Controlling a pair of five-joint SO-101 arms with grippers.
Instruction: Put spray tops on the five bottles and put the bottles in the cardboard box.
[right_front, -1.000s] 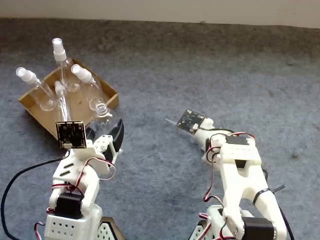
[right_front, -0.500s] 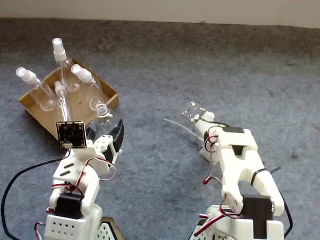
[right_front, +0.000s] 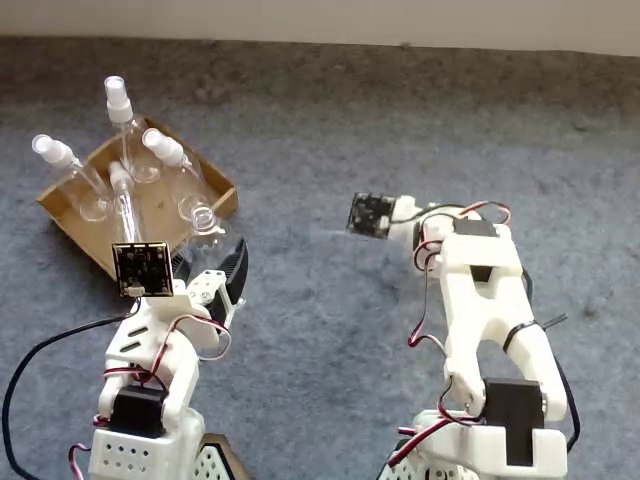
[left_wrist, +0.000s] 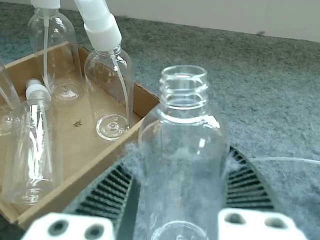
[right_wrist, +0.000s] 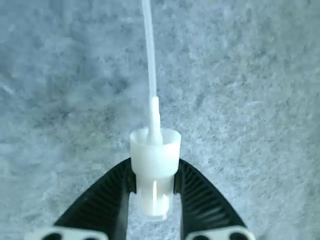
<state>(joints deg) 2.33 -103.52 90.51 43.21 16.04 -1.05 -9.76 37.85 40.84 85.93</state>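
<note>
Right pincer (right_wrist: 154, 200) is clamped on the collar of a spray top (right_wrist: 154, 170), and it has swung since a second ago. In the high view its arm (right_front: 485, 300) now bends at the wrist toward the left edge of the grey carpet (right_front: 330, 120), where before it angled toward the far left corner. Left pincer (right_front: 213, 268) has kept its place, closed on an upright bottle (right_front: 206, 238) with a bare neck, just beside the cardboard box (right_front: 62, 216) on the side facing the carpet's middle. The right wrist view gives the grip up close, with the thin tube (right_wrist: 148, 50) running straight out from the fingers above the carpet. The high view gives the layout, with four topped bottles (right_front: 178, 170) leaning in the box. The left wrist view adds the held bottle's threaded open mouth.
</note>
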